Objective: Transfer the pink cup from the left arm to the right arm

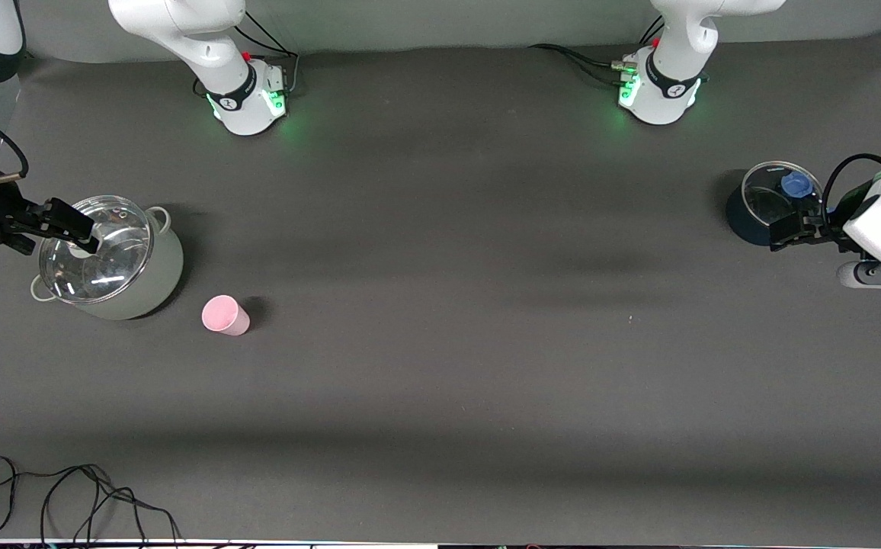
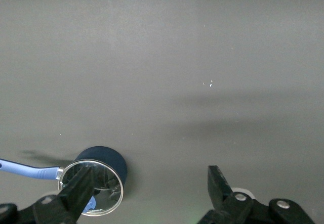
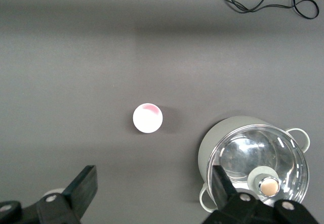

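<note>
Pink cup (image 1: 225, 315) sits upright on the surface (image 1: 440, 366), just beside the grey-green lidded pot (image 1: 109, 259) and nearer the front camera than it. Nothing holds it. Right gripper (image 1: 67, 226) hovers over that pot's glass lid (image 1: 95, 248), fingers apart, empty. Left gripper (image 1: 791, 231) hangs over the dark blue saucepan (image 1: 768, 202) at the left arm's end, fingers apart, empty. Loose black cable (image 1: 67, 496) lies well nearer the camera than the pot.

Dark grey table (image 1: 440, 381), pink cup (image 1: 225, 315), grey lidded pot (image 1: 109, 259), dark saucepan (image 1: 762, 204), black cable (image 1: 75, 496)
</note>
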